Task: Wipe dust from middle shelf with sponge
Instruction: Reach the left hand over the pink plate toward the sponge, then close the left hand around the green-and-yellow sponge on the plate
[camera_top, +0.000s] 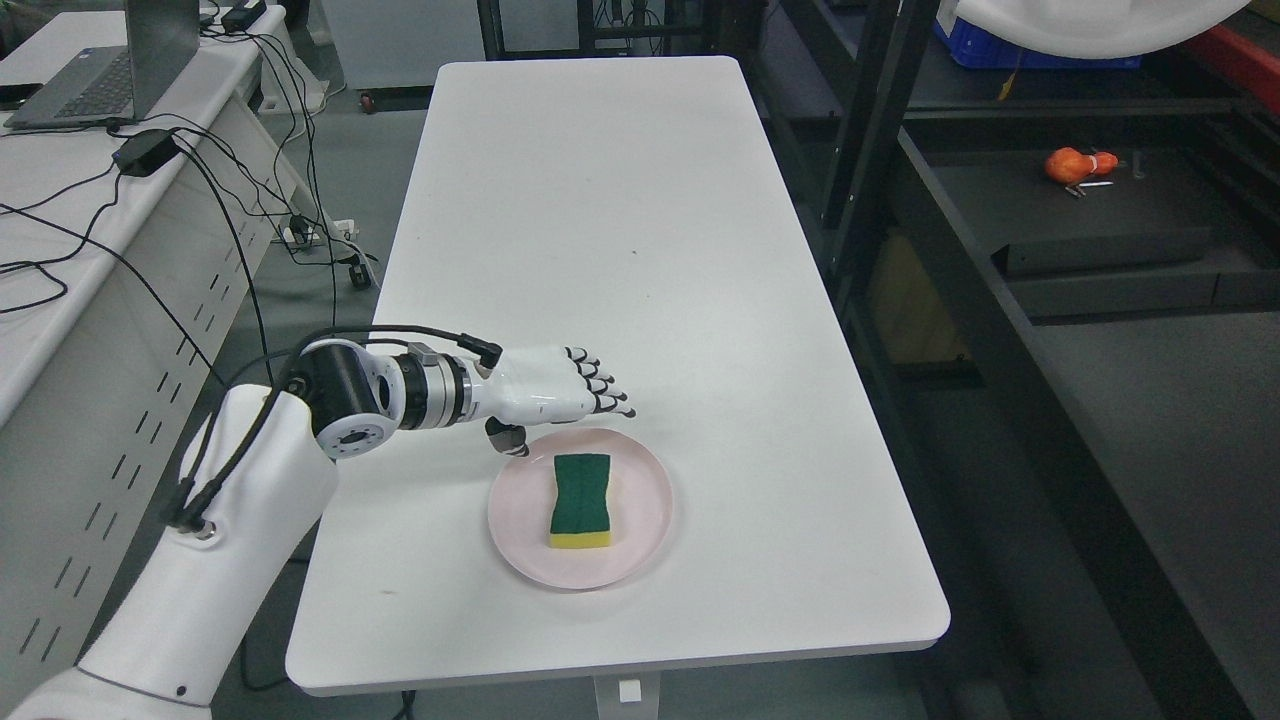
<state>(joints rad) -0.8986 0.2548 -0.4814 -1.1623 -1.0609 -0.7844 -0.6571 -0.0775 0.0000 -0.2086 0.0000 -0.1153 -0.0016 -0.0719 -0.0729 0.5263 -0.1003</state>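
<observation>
head view: the left hand hovered over the far-left rim of the pink plate, fingers stretched out and holding nothing, probably lining up a grasp. the sponge lay green side up on the plate, on the worktop.

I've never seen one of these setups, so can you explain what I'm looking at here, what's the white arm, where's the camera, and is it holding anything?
The picture comes from a camera on a humanoid robot's head, looking down. The white arm entering from the lower left is its left arm, ending in a fingered left hand. That hand is open and holds nothing; it hovers over the far edge of a pink plate on a white table. A green-and-yellow sponge lies on the plate. A dark shelf stands to the right. The right arm is out of view.
</observation>
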